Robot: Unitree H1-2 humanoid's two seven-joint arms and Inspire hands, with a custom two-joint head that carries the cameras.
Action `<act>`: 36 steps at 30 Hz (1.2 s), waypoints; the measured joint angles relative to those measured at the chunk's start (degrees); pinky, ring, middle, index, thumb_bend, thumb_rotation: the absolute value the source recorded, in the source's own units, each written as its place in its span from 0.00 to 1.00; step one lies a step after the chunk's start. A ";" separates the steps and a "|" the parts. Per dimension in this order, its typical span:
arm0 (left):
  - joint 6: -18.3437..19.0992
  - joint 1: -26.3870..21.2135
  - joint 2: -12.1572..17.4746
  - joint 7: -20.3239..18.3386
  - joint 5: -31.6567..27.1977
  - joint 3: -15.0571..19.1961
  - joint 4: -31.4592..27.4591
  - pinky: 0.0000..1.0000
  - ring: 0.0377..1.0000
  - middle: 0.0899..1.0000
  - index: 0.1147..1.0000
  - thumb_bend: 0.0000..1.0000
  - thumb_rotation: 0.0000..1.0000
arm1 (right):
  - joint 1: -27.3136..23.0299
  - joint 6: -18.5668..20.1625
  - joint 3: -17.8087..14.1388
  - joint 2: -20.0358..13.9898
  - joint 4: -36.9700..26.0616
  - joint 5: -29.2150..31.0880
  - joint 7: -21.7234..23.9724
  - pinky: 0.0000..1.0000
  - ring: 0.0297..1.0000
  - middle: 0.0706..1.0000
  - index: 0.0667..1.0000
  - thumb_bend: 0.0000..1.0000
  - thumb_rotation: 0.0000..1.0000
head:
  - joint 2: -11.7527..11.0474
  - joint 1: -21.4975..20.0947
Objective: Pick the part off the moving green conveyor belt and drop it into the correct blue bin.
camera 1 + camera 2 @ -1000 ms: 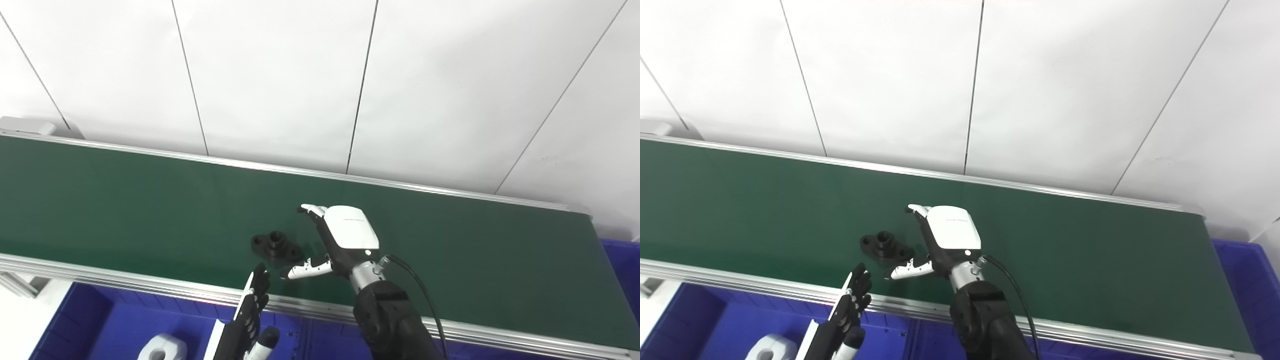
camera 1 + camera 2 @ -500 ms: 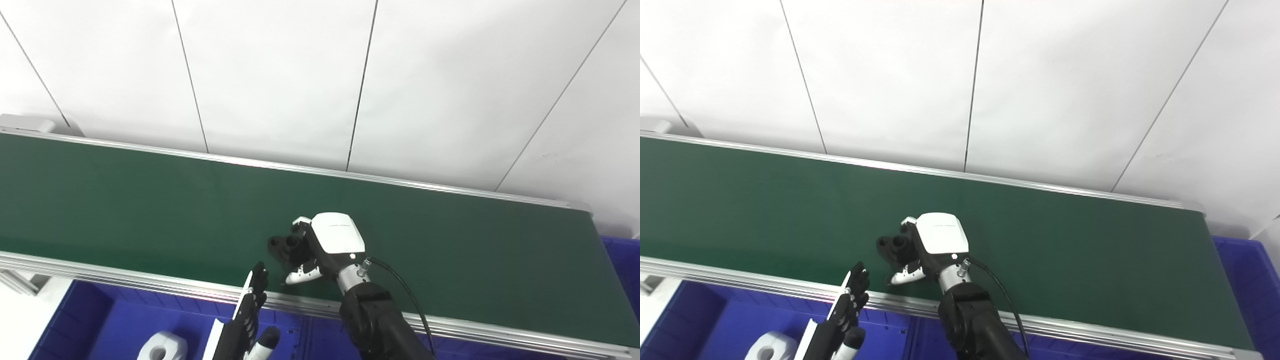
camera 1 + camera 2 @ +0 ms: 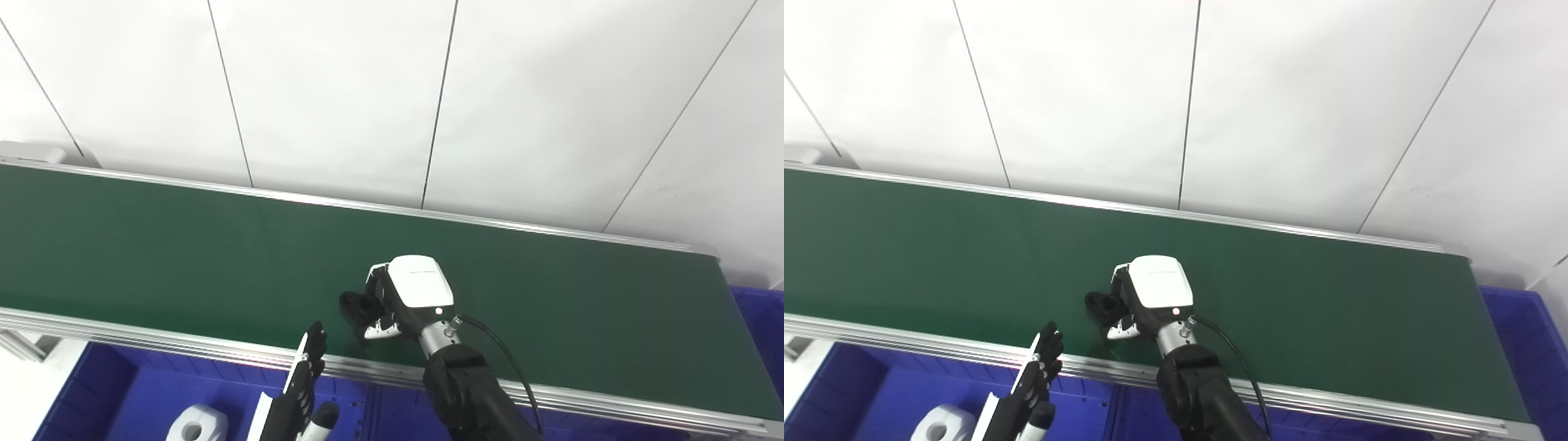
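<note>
- Down at the front, a blue bin (image 3: 122, 392) sits below the belt, with a white part (image 3: 197, 424) lying inside it.
- Next to that white part, the left hand (image 3: 303, 392) sticks up from the bottom edge. Its fingers (image 3: 313, 343) are straight and a little apart, and it holds nothing. The fingertips reach up to the near rail (image 3: 184, 349) of the belt.
- Just past the rail, the right hand (image 3: 404, 297) is over the green belt (image 3: 153, 257), near its front edge. Its arm comes up from the bottom, right of the left hand.
- At the left side of the right hand is the black part (image 3: 358, 304). The hand is curled around it, with the thumb (image 3: 380, 331) on the near side and the other fingers on the far side. Only the left end of the part peeks out.
- Whether the part touches the belt, I cannot tell.
- Off to the right, past the end of the belt, is another blue bin (image 3: 1528, 343).
- Behind the belt is a white wall (image 3: 392, 92).
</note>
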 measured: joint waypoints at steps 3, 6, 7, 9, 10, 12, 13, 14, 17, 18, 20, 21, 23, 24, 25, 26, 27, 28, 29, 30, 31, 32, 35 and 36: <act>-0.08 0.00 0.00 0.01 0.10 -0.02 0.00 1.00 1.00 1.00 1.00 0.61 0.91 | 0.02 0.31 -0.03 -0.32 -0.45 0.24 0.63 0.12 0.16 0.22 0.44 0.51 0.14 | 0.09 0.00; -0.08 0.00 0.00 0.02 0.11 -0.04 0.00 1.00 1.00 1.00 1.00 0.61 0.92 | 0.09 0.90 -0.07 -0.56 -0.79 0.71 0.87 0.12 0.16 0.21 0.44 0.51 0.14 | 0.09 0.00; -0.08 0.00 0.00 0.02 0.11 -0.04 0.00 1.00 1.00 1.00 1.00 0.62 0.92 | 0.13 1.22 -0.08 -0.57 -0.93 0.92 0.89 0.12 0.16 0.21 0.44 0.51 0.14 | 0.09 -0.09; -0.08 0.01 0.00 0.03 0.17 -0.05 0.00 1.00 1.00 1.00 1.00 0.63 0.92 | 0.26 1.56 -0.15 -0.57 -1.21 1.40 0.91 0.13 0.16 0.22 0.44 0.51 0.14 | 0.17 -0.26; -0.08 0.01 0.00 0.03 0.25 -0.05 0.00 1.00 1.00 1.00 1.00 0.63 0.92 | 0.31 1.70 -0.22 -0.59 -1.32 1.65 0.94 0.13 0.17 0.23 0.44 0.51 0.14 | 0.18 -0.26; -0.08 0.02 0.00 0.03 0.30 -0.05 0.00 1.00 1.00 1.00 1.00 0.64 0.92 | 0.56 2.19 -0.45 -0.59 -1.73 2.30 1.13 0.14 0.18 0.24 0.45 0.51 0.14 | 0.18 -0.44; -0.08 0.02 0.00 0.03 0.30 -0.06 0.00 1.00 1.00 1.00 1.00 0.63 0.92 | 0.75 2.65 -0.51 -0.61 -2.10 2.53 1.29 0.15 0.18 0.24 0.45 0.51 0.15 | 0.18 -0.44; -0.08 0.02 0.00 0.03 0.26 -0.06 0.00 1.00 1.00 1.00 1.00 0.62 0.92 | 1.08 3.15 -0.59 -0.63 -2.88 2.79 1.88 0.15 0.19 0.24 0.45 0.51 0.15 | 0.26 -1.22; -0.08 0.03 0.03 0.01 0.07 -0.06 0.02 1.00 1.00 1.00 1.00 0.61 0.93 | 2.20 3.93 -0.60 -0.98 -5.73 3.50 4.45 0.15 0.19 0.26 0.45 0.51 0.15 | 0.35 -2.02; -0.08 0.03 0.05 0.00 0.03 -0.07 0.02 1.00 1.00 1.00 1.00 0.61 0.94 | 2.90 4.03 -0.49 -1.21 -7.21 3.67 5.73 0.16 0.20 0.26 0.45 0.51 0.15 | 0.44 -2.72; -0.08 0.06 0.11 -0.03 -0.16 -0.09 0.00 1.00 1.00 1.00 1.00 0.62 0.95 | 4.42 4.20 -0.50 -1.97 -11.62 4.06 9.13 0.17 0.21 0.27 0.45 0.50 0.15 | 0.61 -3.60; -0.08 0.10 0.11 -0.04 -0.16 -0.08 -0.02 1.00 1.00 1.00 1.00 0.62 0.96 | 4.82 4.21 -0.54 -2.44 -13.55 4.20 9.97 0.17 0.21 0.27 0.45 0.50 0.15 | 0.70 -4.13; -0.03 0.15 0.14 -0.05 -0.17 -0.09 -0.16 1.00 1.00 1.00 1.00 0.64 0.96 | 4.90 4.32 -1.35 -3.35 -16.74 4.19 11.67 0.16 0.20 0.26 0.45 0.51 0.14 | 0.79 -5.45; 0.03 0.18 0.15 -0.05 -0.17 -0.11 -0.38 1.00 1.00 1.00 1.00 0.64 0.97 | 4.94 4.42 -1.88 -3.85 -18.07 4.12 12.26 0.16 0.20 0.26 0.45 0.51 0.14 | 1.05 -6.49; 0.14 0.23 0.15 -0.09 -0.17 -0.13 -0.68 1.00 1.00 1.00 1.00 0.65 0.98 | 5.06 4.70 -2.46 -4.52 -19.90 4.03 13.13 0.16 0.20 0.26 0.45 0.51 0.14 | 1.05 -6.68; 0.33 0.27 0.15 -0.11 -0.18 -0.14 -0.96 1.00 1.00 1.00 1.00 0.65 0.98 | 5.32 5.07 -2.95 -5.29 -22.02 3.80 13.85 0.16 0.20 0.26 0.45 0.51 0.14 | 1.05 -6.68; 0.61 0.31 0.14 -0.12 -0.20 -0.14 -1.25 1.00 1.00 1.00 1.00 0.66 0.99 | 5.59 5.22 -3.38 -6.00 -23.74 3.59 14.60 0.15 0.19 0.25 0.45 0.51 0.14 | 1.49 -7.99; 1.30 0.35 0.15 -0.19 -0.34 -0.17 -1.81 1.00 1.00 1.00 1.00 0.66 0.99 | 6.03 5.46 -3.85 -6.78 -25.99 3.09 15.73 0.15 0.19 0.25 0.45 0.51 0.14 | 1.93 -9.48; 1.85 0.37 0.15 -0.35 -0.67 -0.20 -2.28 1.00 1.00 1.00 1.00 0.67 1.00 | 6.49 5.70 -4.16 -7.52 -27.84 2.61 16.56 0.14 0.18 0.25 0.45 0.51 0.14 | 1.93 -9.49; 2.47 0.35 0.16 -0.40 -1.01 -0.24 -2.83 1.00 1.00 1.00 1.00 0.67 1.00 | 6.97 5.95 -4.40 -8.11 -29.50 1.97 17.63 0.14 0.18 0.24 0.45 0.51 0.14 | 1.93 -9.49; 2.82 0.29 0.16 -0.45 -1.39 -0.23 -3.15 1.00 1.00 1.00 1.00 0.68 1.00 | 7.58 6.10 -4.66 -8.81 -31.11 1.52 18.67 0.14 0.18 0.24 0.45 0.51 0.14 | 2.19 -10.71; 3.33 0.24 0.20 -0.51 -1.46 -0.19 -3.43 1.00 1.00 1.00 1.00 0.68 0.99 | 8.31 6.14 -5.07 -9.58 -32.92 1.14 19.84 0.14 0.17 0.24 0.45 0.51 0.14 | 2.28 -10.98; 5.00 0.09 0.75 -1.13 -2.57 0.43 -4.75 1.00 1.00 1.00 1.00 0.68 0.99 | 10.50 6.19 -6.62 -11.39 -38.14 0.11 23.02 0.17 0.21 0.27 0.45 0.51 0.14 | 3.43 -13.89; 5.28 0.02 0.89 -1.35 -2.71 0.83 -5.14 1.00 1.00 1.00 1.00 0.68 1.00 | 11.34 6.20 -7.17 -12.04 -39.80 -0.49 24.01 0.17 0.21 0.28 0.45 0.51 0.14 | 4.04 -15.28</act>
